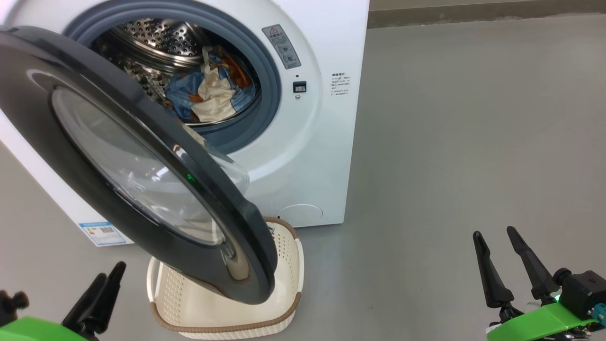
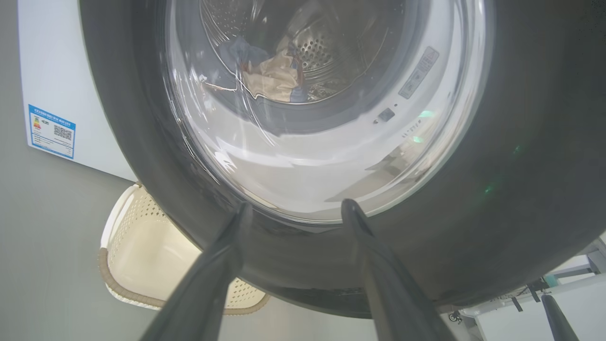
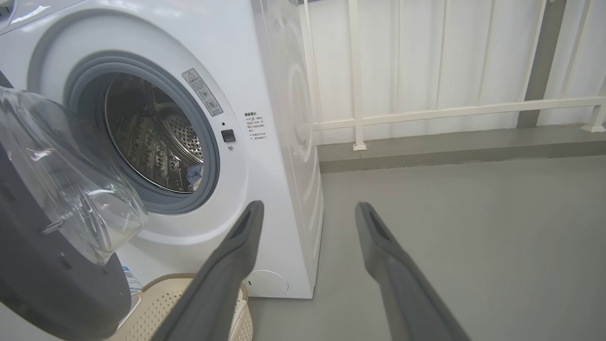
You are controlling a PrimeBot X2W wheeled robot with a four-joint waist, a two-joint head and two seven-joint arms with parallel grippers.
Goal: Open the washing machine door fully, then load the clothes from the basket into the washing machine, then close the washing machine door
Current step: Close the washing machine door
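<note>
Round glossy black door [image 1: 137, 166] ajar just beyond wide, empty left jaws, dome toward steel drum [image 1: 161, 40]; right jaws also wide, empty.

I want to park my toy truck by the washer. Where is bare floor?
Bare grey floor lies right of the washing machine, up to the right gripper. In front it is crowded: the washing machine door hangs over the basket.
</note>
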